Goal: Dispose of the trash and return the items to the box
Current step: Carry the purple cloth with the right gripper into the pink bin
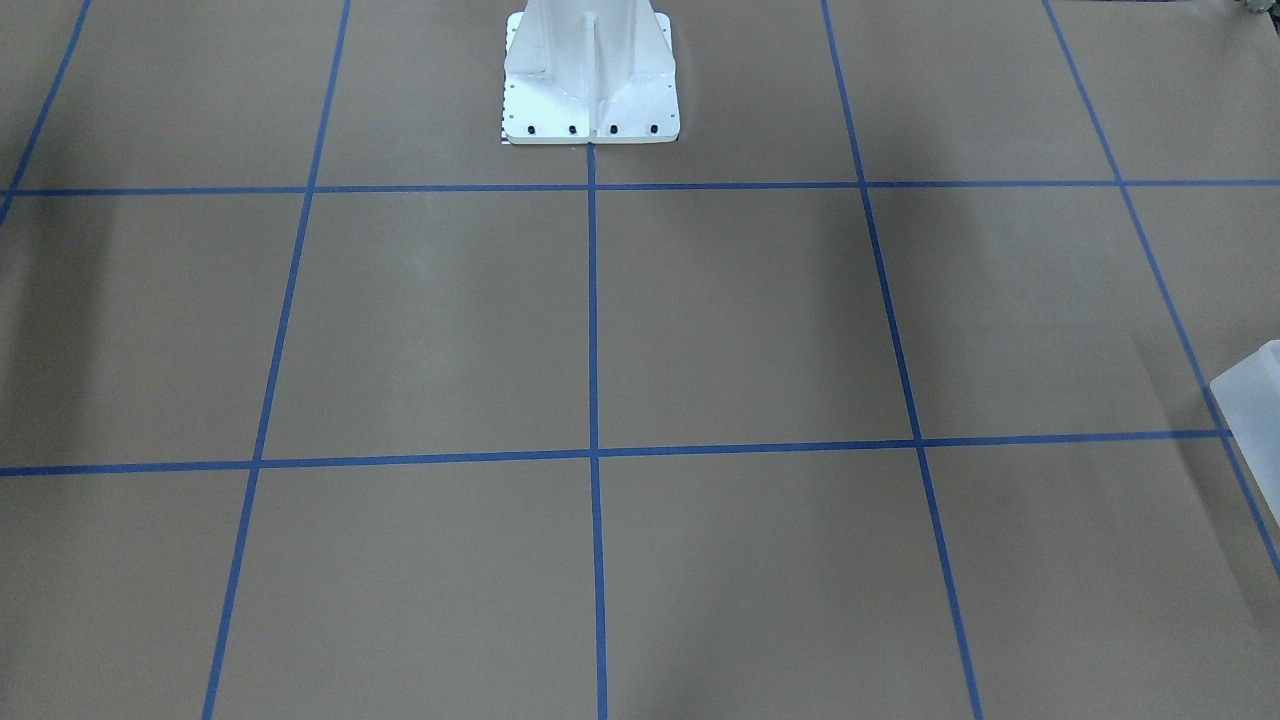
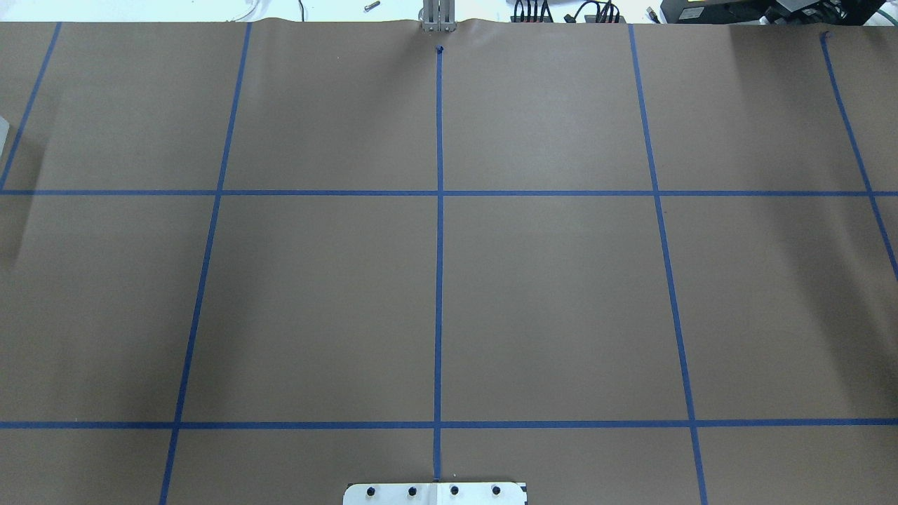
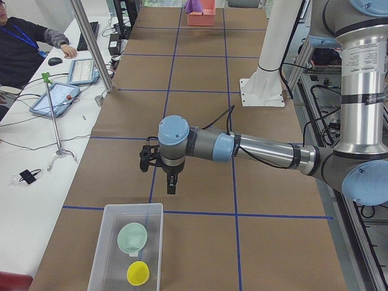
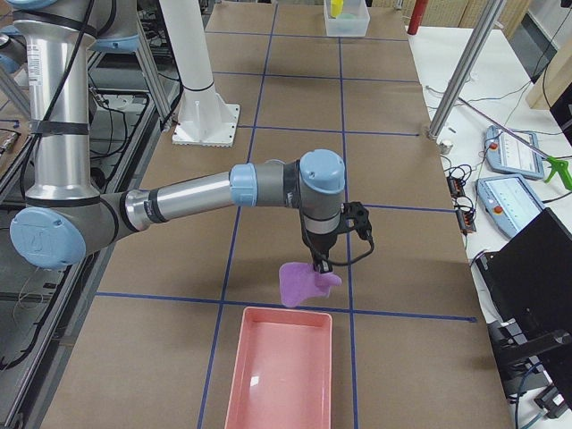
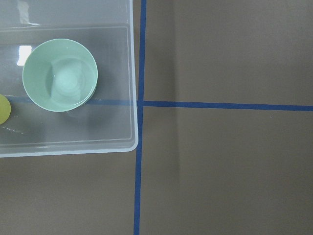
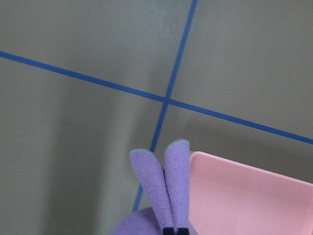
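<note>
The frosted box (image 3: 102, 245) stands at the table's near end in the exterior left view. Inside lie the mint-green bowl (image 3: 132, 237) and the yellow cup (image 3: 137, 273). The left wrist view shows the box's rim (image 5: 131, 98), the bowl (image 5: 60, 74) and the cup's edge (image 5: 2, 108). My left gripper (image 3: 171, 182) hangs above the table just beyond the box; I cannot tell if it is open. My right gripper (image 4: 319, 265) is shut on a purple cloth (image 4: 304, 282) by the near rim of a pink tray (image 4: 281, 366). The cloth (image 6: 161, 186) and tray (image 6: 244, 196) show in the right wrist view.
The white pedestal (image 1: 590, 80) stands at the table's robot side, also in the overhead view (image 2: 435, 493). A box corner (image 1: 1250, 400) shows at the front view's right edge. An operator (image 3: 24, 42) sits at a side desk with tablets (image 3: 54, 98).
</note>
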Robot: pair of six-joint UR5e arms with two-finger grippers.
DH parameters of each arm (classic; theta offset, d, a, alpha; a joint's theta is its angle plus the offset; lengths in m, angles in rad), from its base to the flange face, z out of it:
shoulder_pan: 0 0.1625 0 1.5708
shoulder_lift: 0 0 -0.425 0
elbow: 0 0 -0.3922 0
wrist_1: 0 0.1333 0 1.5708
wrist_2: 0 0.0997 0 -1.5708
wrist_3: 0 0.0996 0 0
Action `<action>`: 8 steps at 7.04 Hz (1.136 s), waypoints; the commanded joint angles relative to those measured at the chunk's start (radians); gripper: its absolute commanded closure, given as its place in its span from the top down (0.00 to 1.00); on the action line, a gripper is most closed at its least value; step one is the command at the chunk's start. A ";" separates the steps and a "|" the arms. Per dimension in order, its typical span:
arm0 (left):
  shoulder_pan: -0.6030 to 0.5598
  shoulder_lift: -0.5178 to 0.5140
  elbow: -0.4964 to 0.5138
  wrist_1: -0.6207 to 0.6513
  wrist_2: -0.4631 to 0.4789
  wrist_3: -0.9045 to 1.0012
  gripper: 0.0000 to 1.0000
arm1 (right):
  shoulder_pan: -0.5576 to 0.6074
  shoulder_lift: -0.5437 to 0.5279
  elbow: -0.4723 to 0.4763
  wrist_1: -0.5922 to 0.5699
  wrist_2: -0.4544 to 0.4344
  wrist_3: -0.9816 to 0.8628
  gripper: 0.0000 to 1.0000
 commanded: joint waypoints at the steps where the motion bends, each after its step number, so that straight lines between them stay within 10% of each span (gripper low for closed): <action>1: 0.002 -0.001 0.000 -0.004 0.000 0.000 0.98 | 0.136 -0.009 -0.165 0.006 -0.002 -0.259 0.00; 3: 0.002 -0.001 -0.003 -0.010 -0.003 0.000 0.99 | 0.137 -0.038 -0.239 0.052 -0.002 -0.251 0.00; 5: 0.002 0.009 -0.008 -0.007 -0.005 0.000 0.98 | 0.133 -0.040 -0.294 0.156 0.024 -0.176 0.98; 8: 0.002 0.051 -0.005 -0.006 -0.003 0.074 0.98 | 0.017 -0.024 -0.172 0.160 0.093 0.196 1.00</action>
